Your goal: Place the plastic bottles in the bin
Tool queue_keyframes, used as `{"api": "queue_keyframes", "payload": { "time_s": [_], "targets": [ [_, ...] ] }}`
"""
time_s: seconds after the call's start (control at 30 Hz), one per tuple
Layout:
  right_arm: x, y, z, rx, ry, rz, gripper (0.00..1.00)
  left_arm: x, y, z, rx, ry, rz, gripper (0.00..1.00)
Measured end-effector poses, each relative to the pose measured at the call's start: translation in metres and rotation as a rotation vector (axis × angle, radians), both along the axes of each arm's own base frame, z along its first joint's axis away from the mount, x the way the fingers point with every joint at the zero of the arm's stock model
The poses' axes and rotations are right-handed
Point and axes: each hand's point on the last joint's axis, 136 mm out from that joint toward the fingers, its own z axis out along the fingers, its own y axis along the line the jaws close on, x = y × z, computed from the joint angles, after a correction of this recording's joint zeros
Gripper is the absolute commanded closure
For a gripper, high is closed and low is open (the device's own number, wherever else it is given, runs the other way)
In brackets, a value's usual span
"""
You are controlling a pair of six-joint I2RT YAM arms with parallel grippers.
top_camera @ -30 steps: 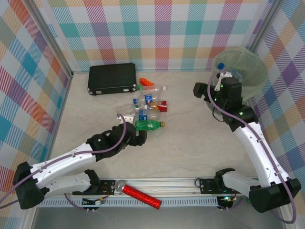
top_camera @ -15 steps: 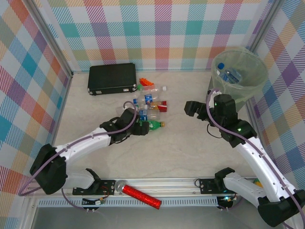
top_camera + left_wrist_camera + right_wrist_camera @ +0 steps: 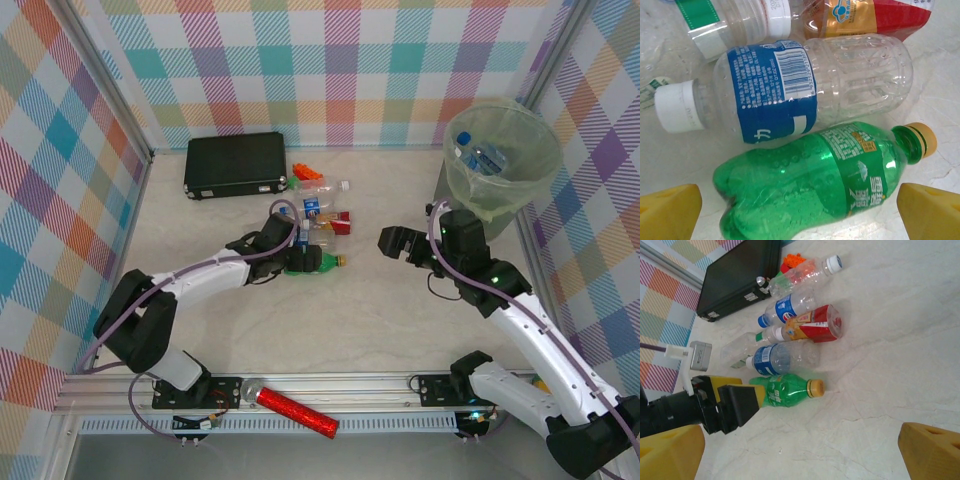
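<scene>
Your left end effector (image 3: pixel 800 212) has its yellow fingers (image 3: pixel 667 212) spread wide at the lower corners of the wrist view. They straddle the green bottle (image 3: pixel 810 185) without gripping it. That bottle lies on its side on the worktop (image 3: pixel 380 320), orange cap toward the right. Your right end effector (image 3: pixel 392 243) sits right of centre in the overhead view, fingers apart and holding nothing. Just above the green bottle in the left wrist view, a clear bottle with a blue label (image 3: pixel 805 90) lies alongside it, white cap at the left. Further up the overhead frame, more bottles (image 3: pixel 318 208) lie in a loose row that runs toward the black case (image 3: pixel 235 163) at upper left. The bin (image 3: pixel 520 185) stands at upper right, with a blue-labelled bottle (image 3: pixel 483 156) inside it.
</scene>
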Motion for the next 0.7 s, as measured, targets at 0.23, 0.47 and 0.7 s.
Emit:
{"api": "queue_keyframes", "payload": {
  "time_s": [0.23, 0.47, 0.7],
  "targets": [
    [-0.005, -0.002, 0.006, 0.02, -0.017, -0.004, 0.01, 0.007, -0.009, 0.002, -0.011, -0.009, -0.025, 0.0],
    [-0.004, 0.001, 0.005, 0.029, -0.012, 0.006, 0.01, 0.008, -0.016, 0.002, -0.027, -0.003, -0.053, 0.0],
    [-0.002, 0.003, 0.002, 0.024, -0.001, 0.01, 0.01, -0.001, -0.022, -0.004, -0.076, 0.033, -0.076, 0.0]
  ]
}}
